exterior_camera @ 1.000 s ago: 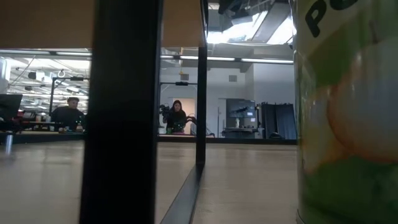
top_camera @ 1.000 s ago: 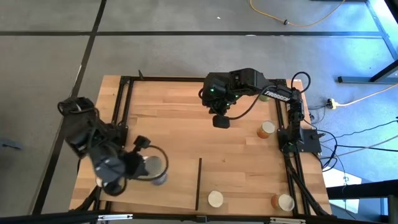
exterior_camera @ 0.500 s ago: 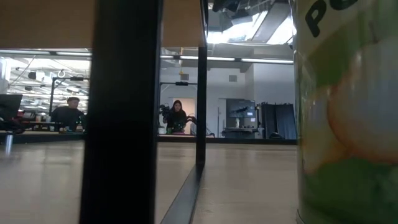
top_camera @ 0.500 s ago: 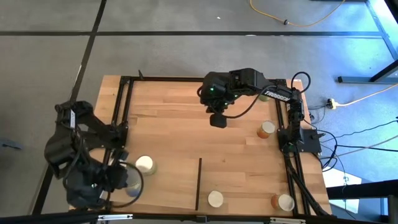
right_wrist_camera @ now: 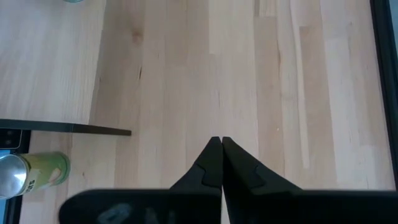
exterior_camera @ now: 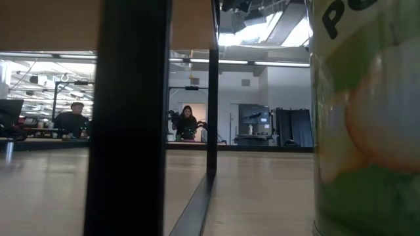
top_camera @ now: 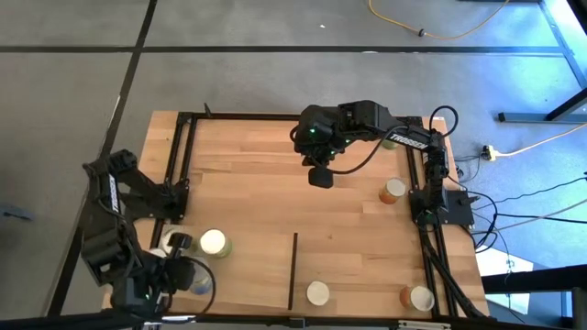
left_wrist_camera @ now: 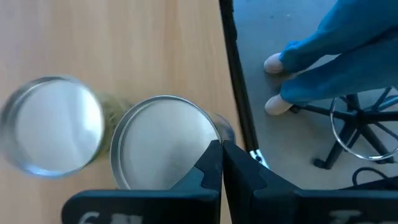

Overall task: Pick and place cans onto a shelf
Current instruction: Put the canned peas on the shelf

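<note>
The left gripper (top_camera: 179,275) has been drawn back from the divider (top_camera: 293,270) toward the table's outer corner, clenched and empty. At least three cans (top_camera: 213,243) are left standing there on the shelf (top_camera: 248,266), so that placement looks done. The right gripper (top_camera: 321,178) hangs closed beyond the divider's far end.

The left arm (top_camera: 115,234) swings back toward the near left corner of the table, off the pale shelf (top_camera: 240,266) where it hovers a second ago. Its gripper (top_camera: 174,275), fingers pressed together, now hangs high by the table's left edge, above a can (top_camera: 194,280) standing there. A can (top_camera: 213,243) with a cream top, covered by the gripper at first, stands uncovered on the shelf. The right gripper (top_camera: 320,178) barely moves, fingers closed.
</note>
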Robot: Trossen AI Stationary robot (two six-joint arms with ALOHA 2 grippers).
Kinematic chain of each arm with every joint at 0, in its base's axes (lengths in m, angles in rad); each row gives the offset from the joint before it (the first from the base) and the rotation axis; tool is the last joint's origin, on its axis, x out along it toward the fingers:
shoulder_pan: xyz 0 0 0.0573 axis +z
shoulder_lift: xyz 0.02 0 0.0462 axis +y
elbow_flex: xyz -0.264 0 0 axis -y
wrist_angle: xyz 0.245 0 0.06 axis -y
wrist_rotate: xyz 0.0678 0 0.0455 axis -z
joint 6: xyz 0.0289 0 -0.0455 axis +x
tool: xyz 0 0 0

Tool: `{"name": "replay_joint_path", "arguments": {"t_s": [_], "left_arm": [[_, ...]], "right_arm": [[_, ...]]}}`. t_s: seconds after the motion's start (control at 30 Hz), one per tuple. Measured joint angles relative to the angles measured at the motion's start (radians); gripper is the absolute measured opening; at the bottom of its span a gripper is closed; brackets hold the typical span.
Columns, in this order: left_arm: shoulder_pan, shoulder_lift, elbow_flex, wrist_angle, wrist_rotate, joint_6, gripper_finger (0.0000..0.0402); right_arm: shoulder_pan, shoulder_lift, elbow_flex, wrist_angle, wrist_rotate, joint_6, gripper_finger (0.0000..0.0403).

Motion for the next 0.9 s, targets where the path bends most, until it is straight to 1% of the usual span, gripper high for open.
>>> {"name": "replay_joint_path", "arguments": {"t_s": [0.33,0.63,0.9], "left_arm": [[0.000,0.000,-0.122,0.057,-0.015,0.001,0.0000],[0.009,-0.001,-0.126,0.107,0.011,-0.002,0.0002],[0.009,-0.001,-0.126,0.111,0.023,-0.004,0.0027]], "right_arm": [[0.000,0.000,0.000,-0.001,-0.002,-0.001,0.0000],[0.000,0.000,0.000,-0.001,-0.008,0.023,0.0000],[0.000,0.000,0.000,0.002,-0.008,0.023,0.0000]]}}
